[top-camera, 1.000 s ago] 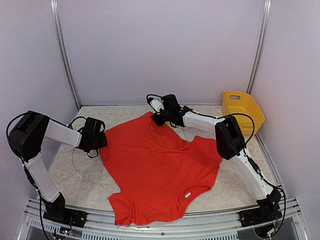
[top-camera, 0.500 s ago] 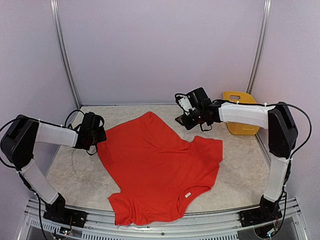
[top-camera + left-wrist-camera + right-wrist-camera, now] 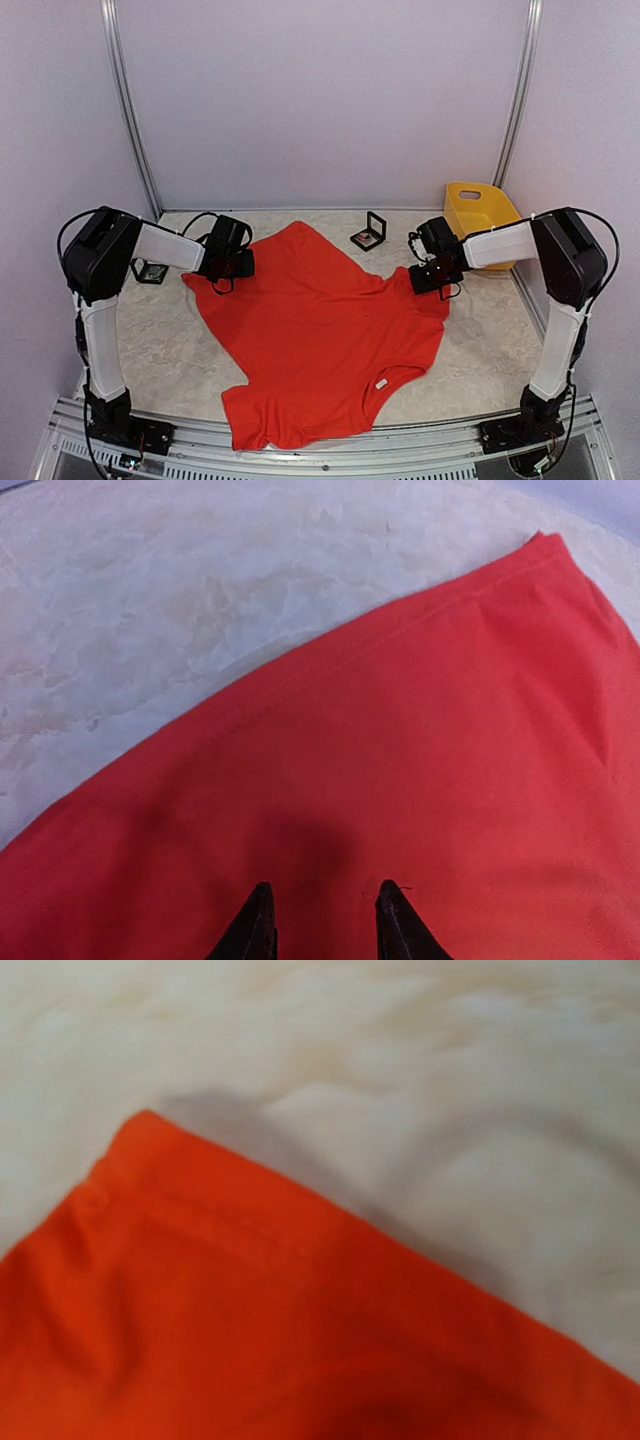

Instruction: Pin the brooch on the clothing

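Cloth fills most of the scene: a bright red short-sleeved T-shirt of soft fabric lies spread flat across the middle of the pale marbled tabletop, neckline toward the near edge. A yellow plastic tub sits in the far right corner. The left gripper is low over the shirt near its far left hem, its black fingertips a narrow gap apart with nothing between them. The right gripper is at the right sleeve edge, and I cannot tell how its jaws stand. A small open black case stands just beyond the far hem; I can't make out the brooch. My worry is that either arm drags and bunches the fabric, leaving no flat spot for pinning. Half a second ago the right arm was up over that case, and the left gripper was farther left, at the shirt's edge.
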Action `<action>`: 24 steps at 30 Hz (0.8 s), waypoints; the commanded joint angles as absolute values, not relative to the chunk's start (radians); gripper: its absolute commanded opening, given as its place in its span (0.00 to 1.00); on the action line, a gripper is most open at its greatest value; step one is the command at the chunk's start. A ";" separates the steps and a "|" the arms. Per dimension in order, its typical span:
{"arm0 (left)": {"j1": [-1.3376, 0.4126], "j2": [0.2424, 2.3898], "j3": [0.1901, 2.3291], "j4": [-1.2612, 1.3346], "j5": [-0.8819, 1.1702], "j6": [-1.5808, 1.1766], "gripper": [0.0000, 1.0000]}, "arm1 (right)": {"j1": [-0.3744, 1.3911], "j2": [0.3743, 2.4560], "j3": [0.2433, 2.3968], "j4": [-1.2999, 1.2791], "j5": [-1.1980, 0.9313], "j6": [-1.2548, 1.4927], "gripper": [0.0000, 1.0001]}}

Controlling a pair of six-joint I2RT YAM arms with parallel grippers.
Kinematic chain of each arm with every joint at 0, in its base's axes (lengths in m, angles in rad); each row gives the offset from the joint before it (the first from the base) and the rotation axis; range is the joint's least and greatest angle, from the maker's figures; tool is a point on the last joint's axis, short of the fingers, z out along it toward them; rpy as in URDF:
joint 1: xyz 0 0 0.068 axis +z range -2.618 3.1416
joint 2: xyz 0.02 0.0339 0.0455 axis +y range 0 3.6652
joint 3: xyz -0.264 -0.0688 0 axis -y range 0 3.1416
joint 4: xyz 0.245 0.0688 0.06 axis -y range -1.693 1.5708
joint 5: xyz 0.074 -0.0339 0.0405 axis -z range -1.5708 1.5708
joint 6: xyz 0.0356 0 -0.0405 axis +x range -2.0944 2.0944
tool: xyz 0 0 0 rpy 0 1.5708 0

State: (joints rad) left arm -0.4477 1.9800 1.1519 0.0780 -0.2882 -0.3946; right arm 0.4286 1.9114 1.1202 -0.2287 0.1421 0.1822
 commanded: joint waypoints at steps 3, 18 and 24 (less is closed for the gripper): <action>-0.386 2.136 1.275 0.003 -0.205 -0.445 0.32 | 0.332 1.907 1.022 -0.251 0.144 0.246 0.00; -0.386 2.003 1.283 0.047 -0.230 -0.333 0.41 | 0.473 1.747 1.193 -0.380 0.159 0.098 0.00; -0.394 1.794 1.126 0.053 -0.239 -0.381 0.42 | 0.770 1.719 1.200 -0.356 -0.156 -0.095 0.00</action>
